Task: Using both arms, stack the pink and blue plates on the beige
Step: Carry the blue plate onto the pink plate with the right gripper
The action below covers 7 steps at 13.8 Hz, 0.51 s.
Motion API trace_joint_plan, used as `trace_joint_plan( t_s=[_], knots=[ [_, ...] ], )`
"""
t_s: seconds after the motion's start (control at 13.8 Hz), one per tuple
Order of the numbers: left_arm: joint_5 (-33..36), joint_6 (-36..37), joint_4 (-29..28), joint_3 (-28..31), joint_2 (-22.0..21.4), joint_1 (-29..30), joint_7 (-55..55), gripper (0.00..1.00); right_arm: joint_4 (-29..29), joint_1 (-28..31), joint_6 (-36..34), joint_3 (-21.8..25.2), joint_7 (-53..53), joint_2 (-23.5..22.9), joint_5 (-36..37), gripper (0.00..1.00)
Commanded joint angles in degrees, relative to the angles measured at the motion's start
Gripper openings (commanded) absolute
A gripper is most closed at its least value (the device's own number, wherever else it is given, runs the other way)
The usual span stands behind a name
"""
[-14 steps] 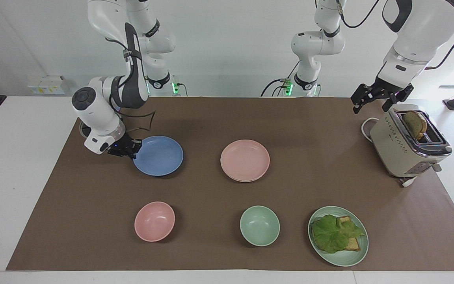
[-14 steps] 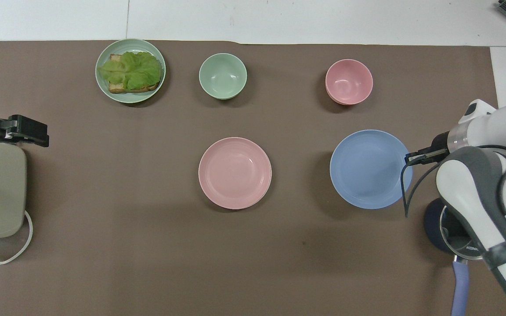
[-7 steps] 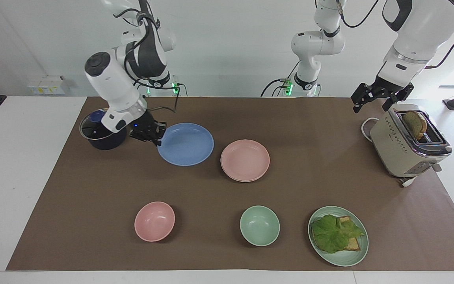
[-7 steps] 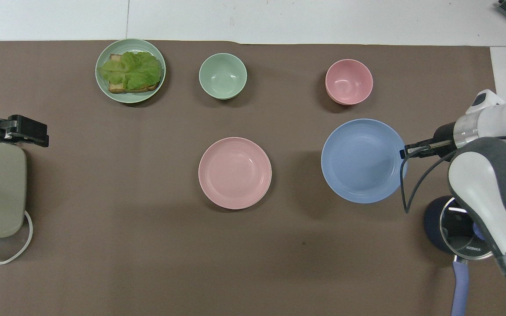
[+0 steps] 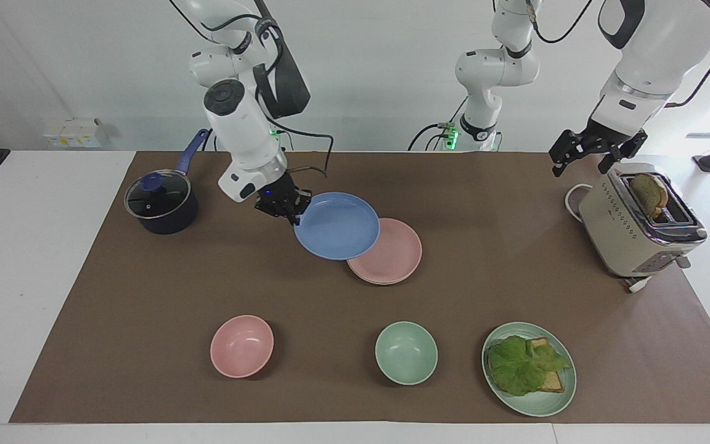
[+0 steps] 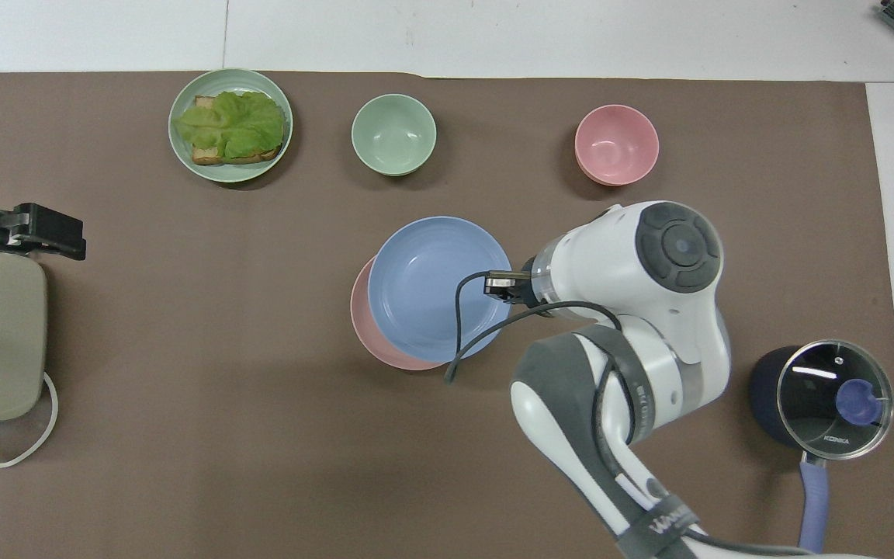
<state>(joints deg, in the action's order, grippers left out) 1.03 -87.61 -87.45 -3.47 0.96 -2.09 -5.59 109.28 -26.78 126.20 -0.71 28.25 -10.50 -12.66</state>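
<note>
The blue plate [image 5: 338,227] [image 6: 435,289] hangs in the air, slightly tilted, with my right gripper [image 5: 290,211] [image 6: 501,284] shut on the rim that faces the right arm's end. It overlaps the pink plate [image 5: 392,259] [image 6: 360,314], which lies flat at the middle of the brown mat. The beige plate is hidden; only a thin second rim shows under the pink plate's edge. My left gripper [image 5: 580,166] [image 6: 67,241] waits open in the air over the toaster's end of the table, holding nothing.
A beige toaster [image 5: 638,228] with a slice of bread stands at the left arm's end. A dark lidded pot [image 5: 161,206] sits at the right arm's end. Farther from the robots lie a pink bowl [image 5: 241,346], a green bowl [image 5: 406,353] and a green plate [image 5: 540,407] with lettuce and toast.
My right gripper lifted the blue plate off the mat and carried it toward the table's middle, so it now partly covers the pink plate. The left arm stayed still.
</note>
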Motion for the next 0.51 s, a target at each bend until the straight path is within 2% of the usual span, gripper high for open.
trace_joint_plan(
  t_s=[0.0, 0.44],
  knots=[
    [0.55, 0.86, 0.00, -0.05, -0.61, 0.25, 0.49, 1.00, -1.97, -0.73, 1.06, 0.27, 1.63, -2.95, -0.88, 0.00],
    [0.55, 0.86, 0.00, -0.05, -0.61, 0.25, 0.49, 1.00, -1.36, -2.22, 4.84, 0.18, 1.81, -5.85, -1.41, 0.00]
  ],
)
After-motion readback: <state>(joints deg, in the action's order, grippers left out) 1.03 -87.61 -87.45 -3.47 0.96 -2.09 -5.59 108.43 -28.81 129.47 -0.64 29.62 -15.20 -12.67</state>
